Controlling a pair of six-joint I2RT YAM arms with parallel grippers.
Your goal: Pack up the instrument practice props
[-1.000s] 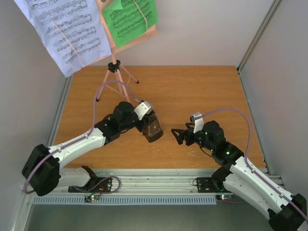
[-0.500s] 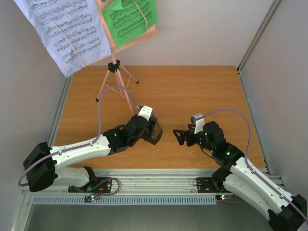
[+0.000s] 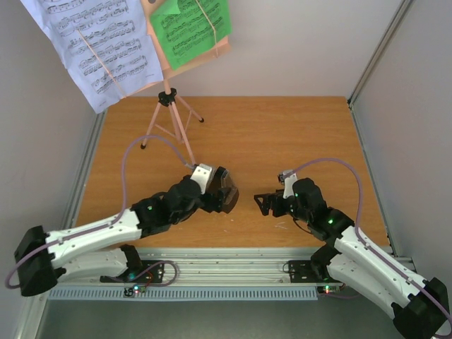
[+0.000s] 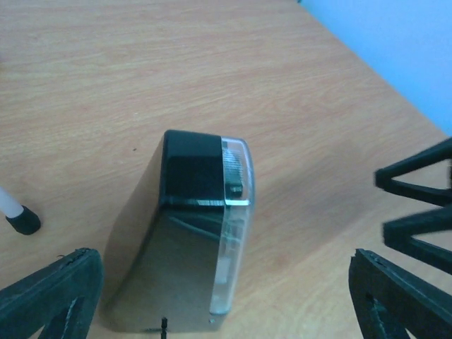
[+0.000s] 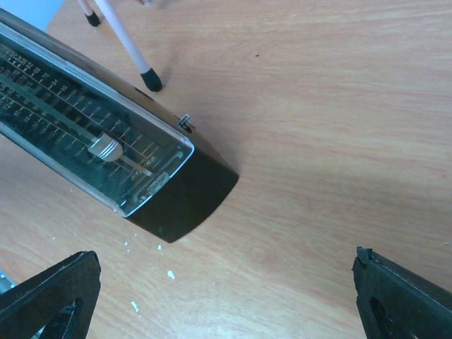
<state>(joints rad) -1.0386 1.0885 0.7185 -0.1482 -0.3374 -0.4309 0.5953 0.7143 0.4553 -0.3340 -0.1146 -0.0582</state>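
Observation:
The small black metronome (image 3: 227, 189) with its clear cover rests on the wooden table, cover turned toward my right arm. My left gripper (image 3: 220, 195) is open, one finger on each side of the metronome (image 4: 191, 233) and neither finger touching it. My right gripper (image 3: 263, 202) is open and empty, a short way to the metronome's right; its wrist view shows the pendulum face (image 5: 106, 148). The pink tripod music stand (image 3: 169, 116) stands at the back left and carries white sheets (image 3: 99, 42) and a green sheet (image 3: 191, 25).
A stand leg's black foot (image 5: 150, 79) sits just behind the metronome, and another foot (image 4: 21, 219) lies left of my left fingers. White walls close in the table (image 3: 296, 134) at the back and sides. A metal rail (image 3: 233, 265) runs along the near edge.
My left arm opened its jaws and let the metronome go. The right arm barely shifted.

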